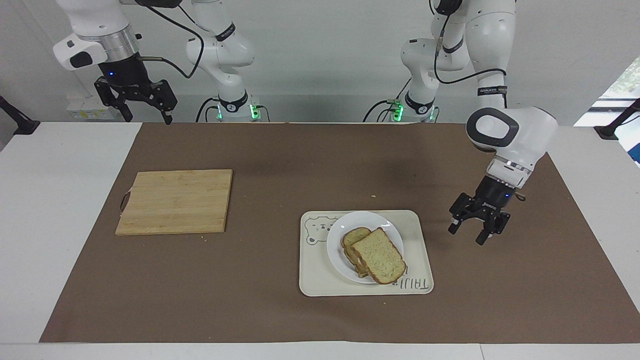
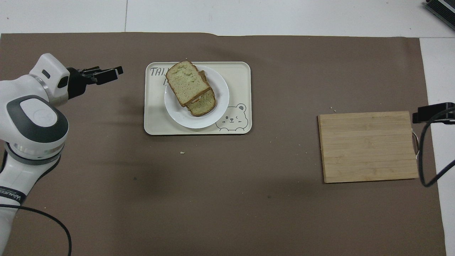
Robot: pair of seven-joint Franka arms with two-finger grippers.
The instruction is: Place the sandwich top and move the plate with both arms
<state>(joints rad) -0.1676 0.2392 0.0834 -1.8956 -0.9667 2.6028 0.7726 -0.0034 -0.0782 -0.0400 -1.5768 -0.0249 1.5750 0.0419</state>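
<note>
Brown paper covers a white table; both tools, left and right, gape empty.

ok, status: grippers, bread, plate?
Left gripper open, empty, over mat beside tray. Right gripper open, waiting, raised at its end. Sandwich top on stack on plate; plate on tray. Nothing blocking.

Pale speckled sandwich top, brown crust. White plate. Cream tray, grey bear drawing at its 10 o'clock corner, facing view. Tan cutting board; brown mat.
</note>
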